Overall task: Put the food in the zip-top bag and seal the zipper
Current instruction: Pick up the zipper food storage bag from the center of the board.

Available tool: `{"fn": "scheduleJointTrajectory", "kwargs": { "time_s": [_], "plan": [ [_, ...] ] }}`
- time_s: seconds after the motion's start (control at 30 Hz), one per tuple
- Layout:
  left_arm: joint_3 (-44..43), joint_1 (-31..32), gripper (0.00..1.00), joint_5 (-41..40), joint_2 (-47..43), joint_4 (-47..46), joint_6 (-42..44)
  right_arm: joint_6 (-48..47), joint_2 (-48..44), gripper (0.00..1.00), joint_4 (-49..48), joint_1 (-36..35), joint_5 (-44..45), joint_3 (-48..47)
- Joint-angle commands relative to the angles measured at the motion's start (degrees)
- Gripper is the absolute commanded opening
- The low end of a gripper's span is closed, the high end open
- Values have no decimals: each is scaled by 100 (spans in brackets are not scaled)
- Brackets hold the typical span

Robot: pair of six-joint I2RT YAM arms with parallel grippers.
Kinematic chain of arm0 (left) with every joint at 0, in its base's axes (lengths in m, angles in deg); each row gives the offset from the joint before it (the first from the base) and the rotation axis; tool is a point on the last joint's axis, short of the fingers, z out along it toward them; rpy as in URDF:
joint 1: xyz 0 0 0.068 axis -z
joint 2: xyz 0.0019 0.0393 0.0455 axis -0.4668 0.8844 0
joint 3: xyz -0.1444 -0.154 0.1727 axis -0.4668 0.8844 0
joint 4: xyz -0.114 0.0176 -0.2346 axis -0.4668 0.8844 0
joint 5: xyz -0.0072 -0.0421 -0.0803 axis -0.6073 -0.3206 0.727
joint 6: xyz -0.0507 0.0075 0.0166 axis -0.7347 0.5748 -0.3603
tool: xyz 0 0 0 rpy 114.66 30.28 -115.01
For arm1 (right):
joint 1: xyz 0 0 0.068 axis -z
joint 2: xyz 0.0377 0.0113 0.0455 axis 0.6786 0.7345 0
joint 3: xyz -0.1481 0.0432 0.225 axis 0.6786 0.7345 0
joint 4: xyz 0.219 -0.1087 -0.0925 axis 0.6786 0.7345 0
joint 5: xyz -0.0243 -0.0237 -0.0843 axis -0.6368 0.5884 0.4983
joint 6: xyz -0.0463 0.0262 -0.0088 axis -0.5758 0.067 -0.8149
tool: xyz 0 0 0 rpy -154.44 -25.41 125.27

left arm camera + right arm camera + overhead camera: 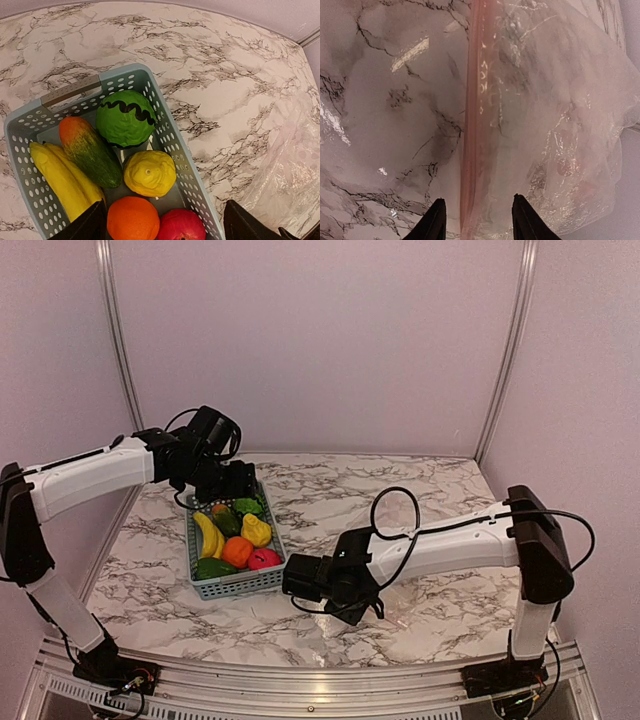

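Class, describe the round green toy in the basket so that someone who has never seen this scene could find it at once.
On the marble table stands a grey-blue mesh basket. The round green toy lies at its far end, beside the long orange-green piece. Only it bears a wavy black line across its top.

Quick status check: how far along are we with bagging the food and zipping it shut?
Nothing looks done: the food all sits in the basket. In hand: the left hand hovers open over it, and the right hand straddles the zipper of the zip-top bag, jaws apart, not gripping. Left: load every piece, then seal.
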Motion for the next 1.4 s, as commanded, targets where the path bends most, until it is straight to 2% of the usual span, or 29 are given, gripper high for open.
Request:
{"fn": "scheduleJointTrajectory", "kwargs": {
  "time_s": [0.0,0.27,0.5,0.7,0.8,0.9,1.0,1.1,1.37],
  "plan": [
    [172,-45,82,102,-323,218,123,370,236,41,52,-11,356,-64],
    [513,-45,82,309,-555,126,7,638,680,38,42,-12,787,-87],
    [707,-45,82,407,-744,4,-59,1120,299,0,573,76,1666,-756],
    [643,-45,81,279,-858,-142,-101,1132,-314,0,1000,412,1697,-1288],
    [655,-30,79,442,-921,-490,-280,1074,-711,0,1010,696,1223,-1637],
    [717,143,78,758,-976,-1105,-362,949,-1173,0,560,962,532,-1786],
    [603,501,77,1059,-941,-1643,-241,825,-1671,0,-224,1195,-145,-1538],
    [412,915,78,1210,-841,-2028,-63,716,-1983,0,-958,1346,-448,-1165],
    [316,1253,78,1116,-629,-2745,-407,444,-1757,0,-1728,1411,-980,-1276]
  ]
}}
